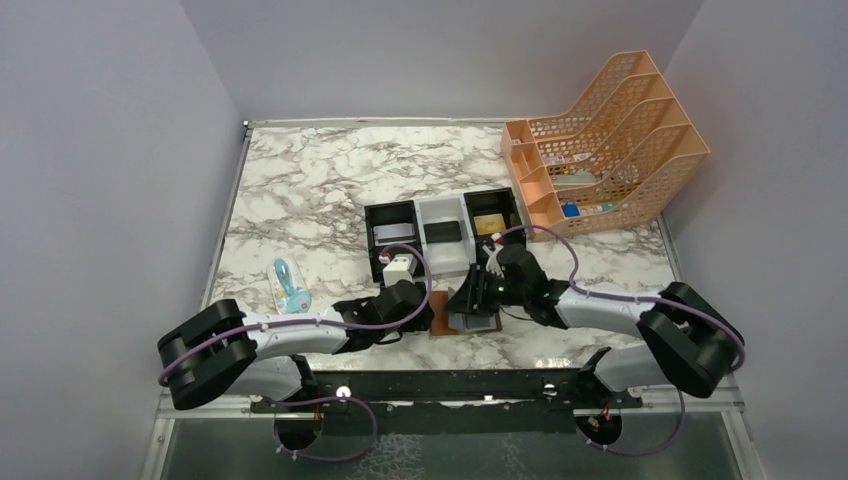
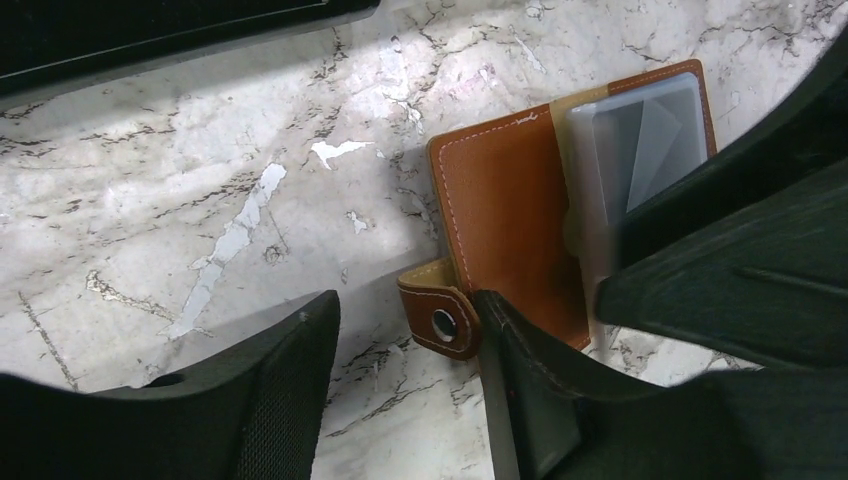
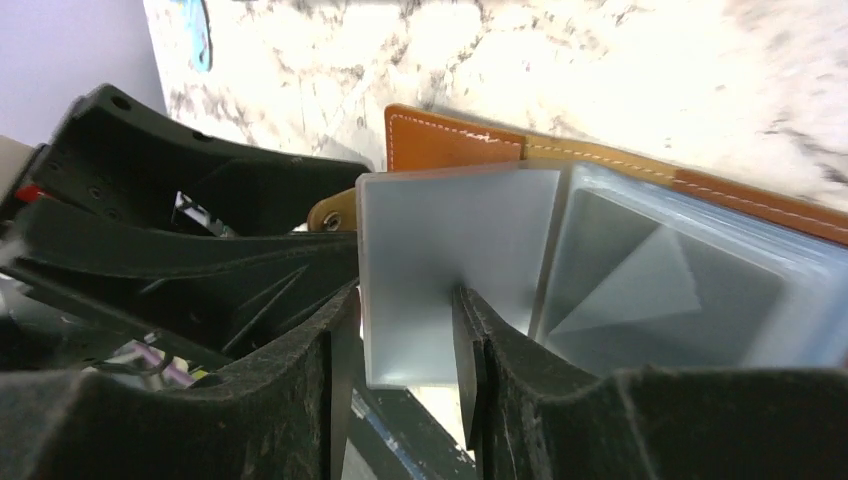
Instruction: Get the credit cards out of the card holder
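The card holder (image 2: pixel 505 205), a brown leather bifold, lies open on the marble near the front edge, its snap tab (image 2: pixel 440 322) toward the left. My left gripper (image 2: pixel 405 310) is open: one finger rests on the marble, the other presses on the leather flap. My right gripper (image 3: pixel 405 300) is open, its fingers astride a raised pale blue pocket leaf (image 3: pixel 440 240); one fingertip (image 3: pixel 468 330) touches it. The pockets look empty. A dark grey card (image 1: pixel 392 232) and a gold-tan card (image 1: pixel 489 224) lie in the outer compartments of the tray.
The black-and-white three-compartment tray (image 1: pixel 440 212) stands just behind the wallet, with a small black block (image 1: pixel 443 232) in its middle. A white object (image 1: pixel 398 268) sits by the left wrist. A blue packet (image 1: pixel 290 283) lies left. An orange file rack (image 1: pixel 610 140) stands back right.
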`<state>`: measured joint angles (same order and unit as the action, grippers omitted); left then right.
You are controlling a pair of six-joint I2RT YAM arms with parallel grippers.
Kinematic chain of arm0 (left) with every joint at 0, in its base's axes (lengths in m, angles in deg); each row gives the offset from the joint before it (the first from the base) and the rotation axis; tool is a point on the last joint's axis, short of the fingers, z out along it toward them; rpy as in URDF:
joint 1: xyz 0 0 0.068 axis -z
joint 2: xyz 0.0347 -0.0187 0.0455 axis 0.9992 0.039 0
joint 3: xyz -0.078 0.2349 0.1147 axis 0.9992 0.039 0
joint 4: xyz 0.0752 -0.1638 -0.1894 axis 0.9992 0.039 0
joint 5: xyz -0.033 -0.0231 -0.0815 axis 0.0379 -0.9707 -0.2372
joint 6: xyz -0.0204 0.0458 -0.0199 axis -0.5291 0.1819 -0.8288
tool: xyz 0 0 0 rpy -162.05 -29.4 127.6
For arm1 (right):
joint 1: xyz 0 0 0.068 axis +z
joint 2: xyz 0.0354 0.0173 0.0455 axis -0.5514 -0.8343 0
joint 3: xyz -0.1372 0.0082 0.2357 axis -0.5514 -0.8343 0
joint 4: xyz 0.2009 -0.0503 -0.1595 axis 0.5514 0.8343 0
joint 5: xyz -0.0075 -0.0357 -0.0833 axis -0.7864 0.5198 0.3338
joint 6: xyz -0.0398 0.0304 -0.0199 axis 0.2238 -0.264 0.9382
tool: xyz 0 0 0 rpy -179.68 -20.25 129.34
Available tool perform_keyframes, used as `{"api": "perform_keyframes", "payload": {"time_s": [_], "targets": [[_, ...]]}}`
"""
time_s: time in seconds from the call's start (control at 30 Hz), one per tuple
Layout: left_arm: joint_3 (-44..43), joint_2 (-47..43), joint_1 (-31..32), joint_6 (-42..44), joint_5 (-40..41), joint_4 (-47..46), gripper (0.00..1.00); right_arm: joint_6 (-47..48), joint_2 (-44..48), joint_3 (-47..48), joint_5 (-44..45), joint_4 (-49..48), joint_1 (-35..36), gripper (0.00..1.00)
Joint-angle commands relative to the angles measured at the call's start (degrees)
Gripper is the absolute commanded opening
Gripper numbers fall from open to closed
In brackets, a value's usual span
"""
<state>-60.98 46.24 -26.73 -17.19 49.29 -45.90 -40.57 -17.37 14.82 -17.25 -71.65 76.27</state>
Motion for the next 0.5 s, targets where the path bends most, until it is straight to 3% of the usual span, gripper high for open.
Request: {"api": "perform_keyframes", "payload": {"time_s": [0.0, 0.17, 0.47], "targets": [[-0.4, 0.7, -0.3, 1.1, 0.7, 1.4, 0.52, 5.9, 7.9, 3.6, 14.0, 15.0, -0.7, 0.41], [-0.7, 1.5, -0.3, 2.8, -1.5, -0.3, 0.48, 9.1, 12.3, 7.0, 21.4, 27.3, -2.3, 0.46], [-1.8, 2.8, -0.3, 4.4, -3.2, -0.4, 0.36, 9.4, 11.3, 4.3, 19.8, 29.3, -2.8, 0.46]]}}
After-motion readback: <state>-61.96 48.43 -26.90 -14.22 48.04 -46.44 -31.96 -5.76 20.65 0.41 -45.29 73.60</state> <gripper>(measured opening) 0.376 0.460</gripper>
